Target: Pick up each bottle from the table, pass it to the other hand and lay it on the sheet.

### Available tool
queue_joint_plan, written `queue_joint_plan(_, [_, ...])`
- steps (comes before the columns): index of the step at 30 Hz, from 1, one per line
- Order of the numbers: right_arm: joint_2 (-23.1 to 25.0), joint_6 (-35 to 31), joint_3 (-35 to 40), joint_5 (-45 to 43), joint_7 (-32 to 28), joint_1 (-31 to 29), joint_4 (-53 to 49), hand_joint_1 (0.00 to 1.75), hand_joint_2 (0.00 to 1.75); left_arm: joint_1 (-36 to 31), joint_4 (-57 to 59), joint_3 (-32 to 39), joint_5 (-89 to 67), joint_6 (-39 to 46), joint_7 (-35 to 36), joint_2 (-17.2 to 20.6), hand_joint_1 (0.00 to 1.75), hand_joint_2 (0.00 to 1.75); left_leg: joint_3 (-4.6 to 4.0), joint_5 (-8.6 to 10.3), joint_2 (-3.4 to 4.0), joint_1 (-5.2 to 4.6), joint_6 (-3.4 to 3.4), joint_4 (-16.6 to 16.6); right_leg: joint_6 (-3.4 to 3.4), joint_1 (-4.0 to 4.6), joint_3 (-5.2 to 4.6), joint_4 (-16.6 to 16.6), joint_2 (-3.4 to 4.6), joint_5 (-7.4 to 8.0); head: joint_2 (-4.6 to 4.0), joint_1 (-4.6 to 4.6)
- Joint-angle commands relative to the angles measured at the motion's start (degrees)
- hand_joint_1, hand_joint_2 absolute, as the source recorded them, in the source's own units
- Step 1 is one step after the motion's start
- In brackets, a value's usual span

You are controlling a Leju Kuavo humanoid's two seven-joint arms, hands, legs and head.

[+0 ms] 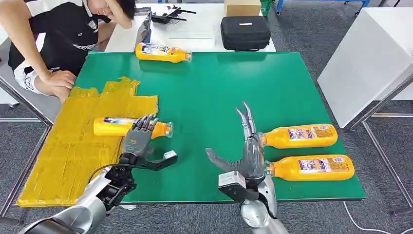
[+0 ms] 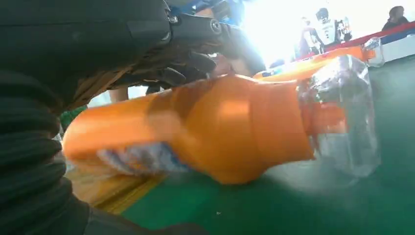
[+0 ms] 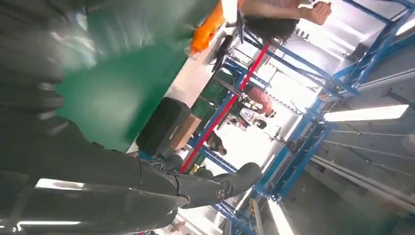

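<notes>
Table: green top, with a yellow sheet over its left part.
Bottles on the right: two orange bottles lie side by side, caps toward the right hand, long axes running left–right.
Far bottle: at the back edge, well apart from both hands.
Bottle under the left hand: lies across the sheet's right edge, cap over the green.
Left hand: open, fingers just over this bottle.
Right hand: released, fingers spread, high over the table on the side of the nearer caps, so likely the picking arm.
</notes>
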Motion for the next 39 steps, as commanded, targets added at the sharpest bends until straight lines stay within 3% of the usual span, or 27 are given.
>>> queue_joint_plan(1, [-0.41,-0.26,1.32,-0.49,-0.09,-2.3,3.85,0.0,1.75,0.4,2.63,9.25,2.4,1.21,-5.45,-2.27,0.0,1.75,0.15,-0.04,0.2,0.07,-0.16,-0.01,-0.02,0.05,0.15,-0.07,0.23,0.01,0.0,0.0])
queue_joint_plan(3, [-0.22,-0.31,1.16,-0.49,-0.09,-2.3,3.75,0.0,1.75,0.65,1.87,12.41,5.84,1.77,-10.0,-3.04,0.0,1.75,0.12,-0.03,0.13,0.05,-0.1,-0.02,-0.01,0.03,0.12,-0.06,0.15,0.0,0.0,0.0])
queue_joint_plan(8, [-0.19,-0.31,1.13,-0.5,-0.09,-2.34,3.71,0.0,1.75,0.7,1.59,13.2,6.81,1.75,-11.23,-3.23,0.0,1.75,0.13,-0.03,0.13,0.05,-0.11,-0.02,-0.01,0.04,0.13,-0.06,0.16,0.0,0.0,0.02])
queue_joint_plan(9, [-0.19,-0.76,1.06,0.14,-0.12,-2.39,3.62,0.0,1.75,1.15,-0.1,16.46,12.41,1.37,-17.86,-4.31,0.0,1.75,0.11,-0.04,0.15,0.05,-0.1,0.0,-0.01,0.04,0.1,-0.05,0.17,0.0,0.0,0.0])
queue_joint_plan(10, [-0.19,-0.76,1.06,0.14,-0.12,-2.39,3.62,0.0,1.75,1.15,-0.1,16.46,12.41,1.37,-17.86,-4.31,0.0,1.75,0.04,-0.03,0.11,0.03,-0.08,0.01,0.0,0.02,0.05,-0.02,0.13,0.0,0.0,0.0])
queue_joint_plan(13, [-0.6,-1.91,0.77,1.4,0.2,-2.3,3.45,0.0,1.75,3.34,-6.51,20.37,24.6,-1.34,-31.4,-6.44,0.0,1.75,0.01,-0.02,0.09,0.04,-0.08,0.02,0.0,0.03,0.02,-0.03,0.12,0.01,0.0,0.02])
queue_joint_plan(16, [-1.54,-3.67,0.33,2.12,0.37,-2.35,3.35,0.0,1.75,7.39,-18.14,18.72,32.26,-5.85,-37.22,-7.41,0.0,1.75,0.03,-0.05,0.02,0.07,-0.13,0.07,0.0,0.05,0.08,-0.02,0.05,-0.04,0.0,0.0])
queue_joint_plan(26, [-1.64,-4.69,-0.34,1.99,0.54,-2.08,2.49,0.0,1.75,11.74,-32.73,15.56,45.15,-10.01,-41.31,-7.06,0.0,1.75,-0.17,0.02,0.05,0.03,-0.02,0.03,0.0,0.02,-0.15,-0.02,0.07,0.03,0.0,0.0])
queue_joint_plan(30, [-1.88,-6.1,-1.08,3.54,0.72,-1.21,1.33,0.0,1.75,14.48,-39.15,15.06,46.61,-7.42,-41.43,-7.0,0.0,1.75,-0.13,0.0,0.06,0.04,-0.03,0.03,0.01,0.04,-0.12,-0.03,0.07,0.0,0.0,0.0])
queue_joint_plan(37, [-1.27,-9.12,-9.41,20.29,6.29,1.69,-3.71,0.0,1.75,18.61,-46.25,11.53,51.52,-9.09,-42.59,-6.33,0.0,1.75,-0.14,0.01,-0.05,0.02,-0.01,0.02,0.02,0.01,-0.11,-0.03,-0.04,-0.02,0.0,0.0])
queue_joint_plan(39, [1.23,-9.12,-18.21,34.3,6.69,4.3,-8.77,0.0,1.75,20.24,-48.28,10.87,52.52,-9.68,-43.01,-6.23,0.0,1.75,-0.1,-0.01,-0.07,0.01,-0.04,0.04,0.02,0.0,-0.06,-0.02,-0.05,-0.05,0.0,0.0])
